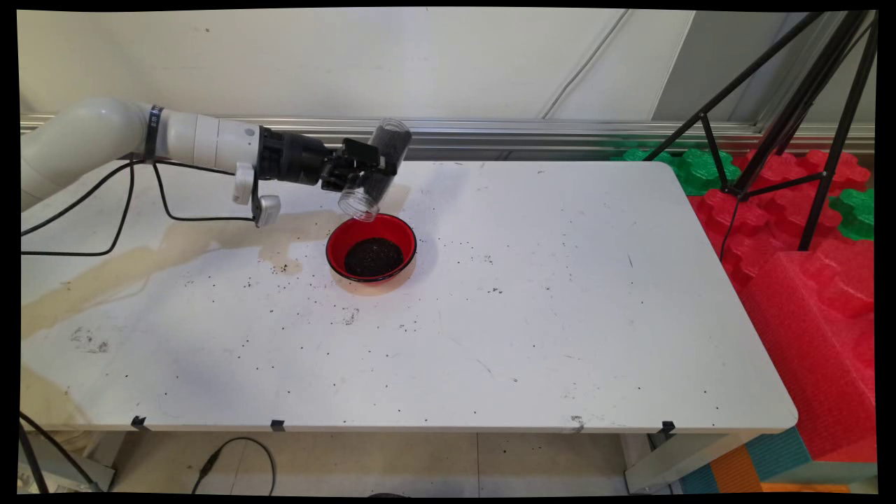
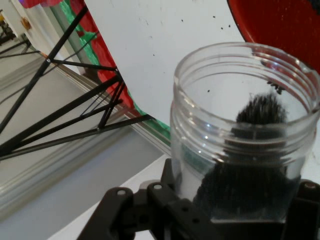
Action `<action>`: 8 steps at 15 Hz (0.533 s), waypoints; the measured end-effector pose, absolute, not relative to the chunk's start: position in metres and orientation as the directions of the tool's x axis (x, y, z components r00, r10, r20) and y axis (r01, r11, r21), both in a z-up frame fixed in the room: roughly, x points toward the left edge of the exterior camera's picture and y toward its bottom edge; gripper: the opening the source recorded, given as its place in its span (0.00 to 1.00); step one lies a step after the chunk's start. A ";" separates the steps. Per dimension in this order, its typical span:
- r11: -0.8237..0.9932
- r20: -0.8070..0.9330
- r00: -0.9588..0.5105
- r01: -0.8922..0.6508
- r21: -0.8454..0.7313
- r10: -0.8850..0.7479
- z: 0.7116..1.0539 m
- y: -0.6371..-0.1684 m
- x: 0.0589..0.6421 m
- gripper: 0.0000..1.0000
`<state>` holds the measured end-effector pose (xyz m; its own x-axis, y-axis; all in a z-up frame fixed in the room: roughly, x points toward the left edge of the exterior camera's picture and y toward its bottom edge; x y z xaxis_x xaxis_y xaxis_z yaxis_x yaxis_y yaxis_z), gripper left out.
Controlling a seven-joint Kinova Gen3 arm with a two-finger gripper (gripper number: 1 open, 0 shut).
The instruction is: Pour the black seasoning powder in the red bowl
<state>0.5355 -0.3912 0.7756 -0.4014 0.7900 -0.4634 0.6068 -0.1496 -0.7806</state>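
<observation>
Horizontally reaching arm (image 1: 203, 140), jar (image 1: 374, 171) tipped over bowl (image 1: 371, 247)

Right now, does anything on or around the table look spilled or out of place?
Yes. Dark granules are scattered over the white table around the red bowl, and the brownish patch left of it is just the arm's shadow. The tool holds a clear jar tipped mouth-down above the bowl.

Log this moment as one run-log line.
tool: shut on clear jar | jar: tilted, mouth down over red bowl | bowl: dark granules inside | table: granules scattered
</observation>
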 end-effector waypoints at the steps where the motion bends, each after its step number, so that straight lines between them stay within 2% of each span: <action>1: -0.156 -0.469 -0.398 0.608 -0.778 0.789 0.776 -0.391 0.535 0.00; 8: -0.219 -0.527 -0.365 0.624 -0.750 0.767 0.777 -0.391 0.532 0.00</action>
